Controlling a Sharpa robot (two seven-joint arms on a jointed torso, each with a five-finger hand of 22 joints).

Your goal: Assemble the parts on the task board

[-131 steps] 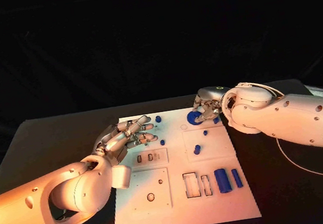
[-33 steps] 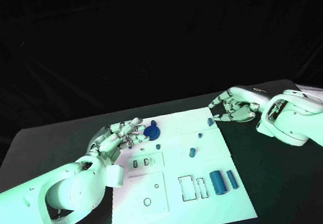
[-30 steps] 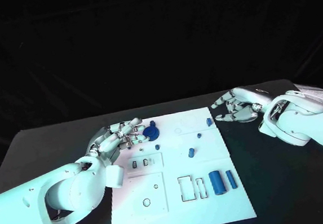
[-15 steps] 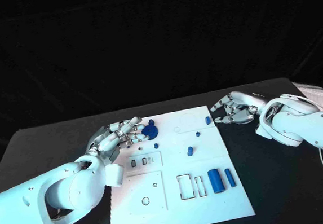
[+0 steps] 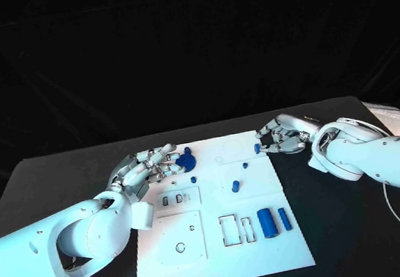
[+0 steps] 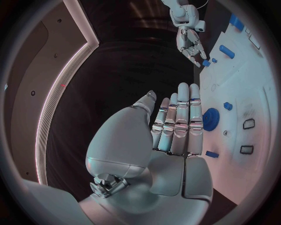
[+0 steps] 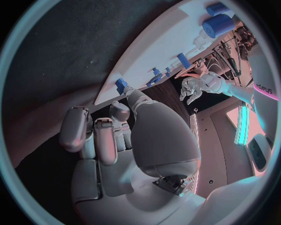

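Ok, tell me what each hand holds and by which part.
Left hand: nothing, fingers straight beside the blue gear. Right hand touches the small blue part at the edge of the board; grip unclear.

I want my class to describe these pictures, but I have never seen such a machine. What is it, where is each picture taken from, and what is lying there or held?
It is a robot with two white arms ending in silver hands. One picture looks down from its head; the two round ones come from cameras at its wrists. On the black table lies a white task board with small blue parts. The left hand lies flat and empty beside a round blue part. The right hand reaches a small blue part at the board's edge; whether it grips it is unclear.
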